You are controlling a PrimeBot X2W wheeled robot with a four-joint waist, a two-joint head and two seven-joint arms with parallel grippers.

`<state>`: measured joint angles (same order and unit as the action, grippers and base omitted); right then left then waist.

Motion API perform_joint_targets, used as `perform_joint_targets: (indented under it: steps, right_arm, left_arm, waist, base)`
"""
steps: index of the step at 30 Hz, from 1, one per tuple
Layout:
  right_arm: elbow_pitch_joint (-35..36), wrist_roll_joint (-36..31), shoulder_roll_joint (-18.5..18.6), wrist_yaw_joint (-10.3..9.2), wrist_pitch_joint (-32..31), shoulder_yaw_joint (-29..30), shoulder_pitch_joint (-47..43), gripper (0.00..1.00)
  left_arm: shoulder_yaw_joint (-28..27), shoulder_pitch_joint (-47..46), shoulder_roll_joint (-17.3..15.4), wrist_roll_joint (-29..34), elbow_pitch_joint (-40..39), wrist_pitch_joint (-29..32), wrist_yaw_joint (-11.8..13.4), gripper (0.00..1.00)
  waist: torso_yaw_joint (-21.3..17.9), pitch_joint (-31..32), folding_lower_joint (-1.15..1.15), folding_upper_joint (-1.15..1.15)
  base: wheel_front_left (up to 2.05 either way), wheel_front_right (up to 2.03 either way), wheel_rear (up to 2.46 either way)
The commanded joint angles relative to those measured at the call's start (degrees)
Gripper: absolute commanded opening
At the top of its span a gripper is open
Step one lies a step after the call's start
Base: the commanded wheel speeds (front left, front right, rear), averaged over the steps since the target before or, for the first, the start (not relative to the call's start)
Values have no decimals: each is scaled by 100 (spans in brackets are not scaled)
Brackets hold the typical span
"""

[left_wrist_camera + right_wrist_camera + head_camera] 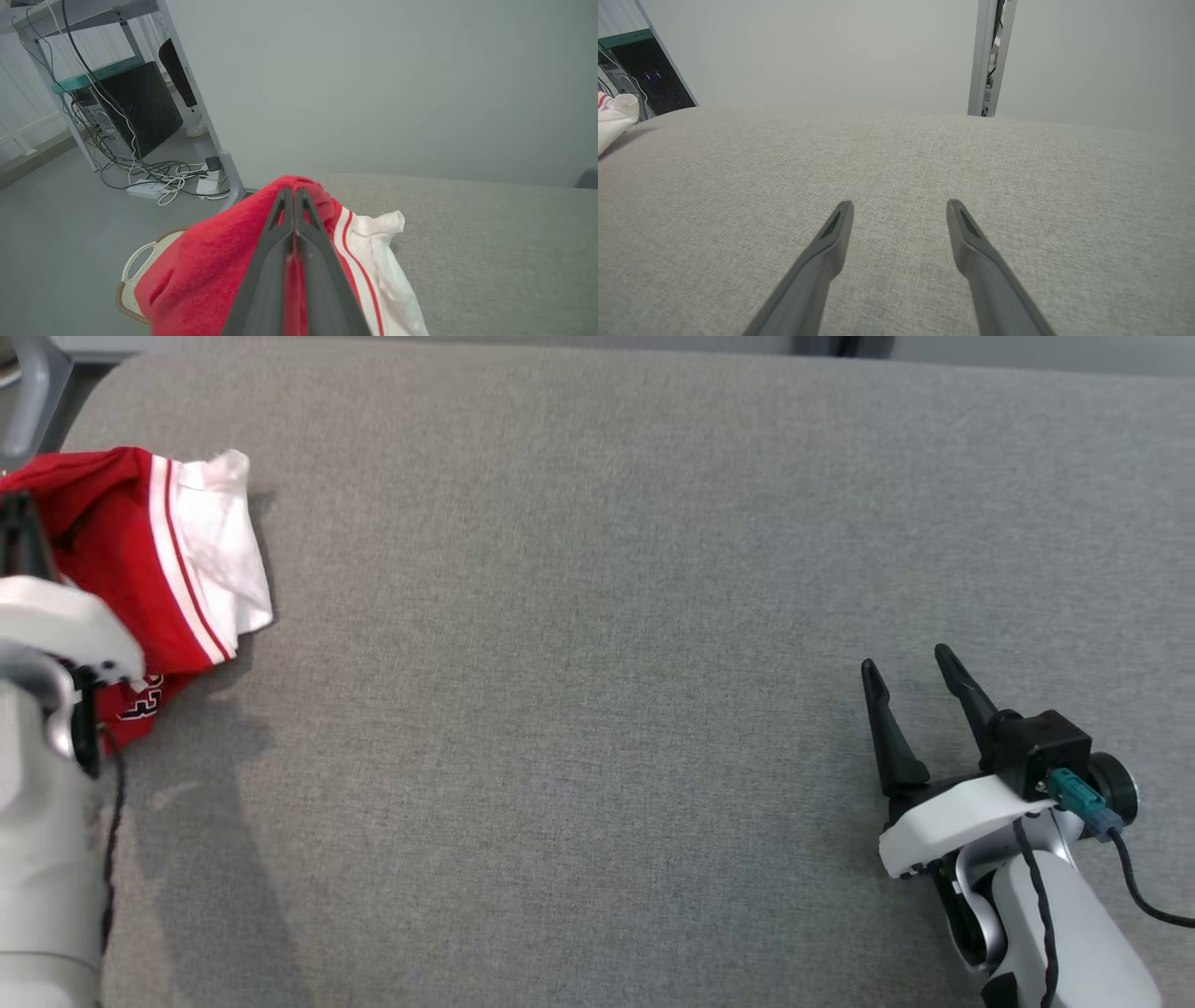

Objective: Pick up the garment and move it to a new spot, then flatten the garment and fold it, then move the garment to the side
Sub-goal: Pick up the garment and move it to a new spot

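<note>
Firstly, we list the left gripper (294, 191): its two dark fingers (268, 266) are pressed together, and a strip of red cloth shows in the seam between them, so we record them as pinching the garment.

Item: red jersey (121, 555), with white stripes, a white panel and white numerals near its lower edge. It is bunched at the far left of the grey upholstered surface (597, 635), close to that surface's far corner. In the left wrist view the red part bulges around the fingers and reaches past the surface's edge, while the white panel trails down onto the grey fabric.

Item: right gripper (905, 656), at the near right of the surface, well apart from the jersey. Its fingers (822, 252) are spread wide with only bare grey fabric between them. We cannot tell whether the tips touch the surface.

Item: pale basket with a handle (138, 261), on the floor below the jersey.

Item: black computer tower (140, 102) under a grey desk frame (196, 93), with loose cables and a white power strip (142, 189) on the floor beside it.

Item: plain pale wall (397, 84) behind the surface.
</note>
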<state>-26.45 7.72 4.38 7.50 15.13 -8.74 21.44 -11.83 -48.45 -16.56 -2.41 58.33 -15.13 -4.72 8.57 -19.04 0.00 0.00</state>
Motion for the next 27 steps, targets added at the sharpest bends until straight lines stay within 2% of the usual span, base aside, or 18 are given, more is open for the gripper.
perform_joint_targets:
  steps: [1, 6, 12, 18, 21, 27]
  right_arm:
    - [-23, 42, 8, -1, 3, -7, -79, 100]
    - [-73, 113, -81, -1, 3, 5, -193, 100]
    - [-104, 205, -124, -1, 3, 58, -353, 100]
    - [-78, 375, -131, -1, 3, -16, -455, 100]
    - [-83, 458, -131, -1, 3, -84, -489, 100]
    - [-110, 573, -133, -1, 3, -225, -530, 100]
  left_arm:
    - [78, -113, 112, 47, -104, -4, -31, 0]
    - [449, -187, 461, 205, -462, -3, -96, 0]
    - [901, -49, 1074, 238, -871, -4, -150, 0]
    - [1507, 52, 1337, 112, -1064, -4, -222, 0]
    - [1919, 157, 1351, -281, -1170, -4, -244, 0]
    - [3503, 403, 1360, -1456, -1647, -4, -218, 0]
  waist:
    - [-94, 202, 0, 0]
    - [-303, 522, 0, 0]
    - [-660, 793, 0, 0]
    - [-1123, 911, 0, 0]
    - [-1399, 978, 0, 0]
    - [-1866, 1040, 0, 0]
  base:
    - [0, 0, 0]
    - [0, 0, 0]
    - [0, 0, 0]
    - [0, 0, 0]
    - [0, 0, 0]
    - [0, 0, 0]
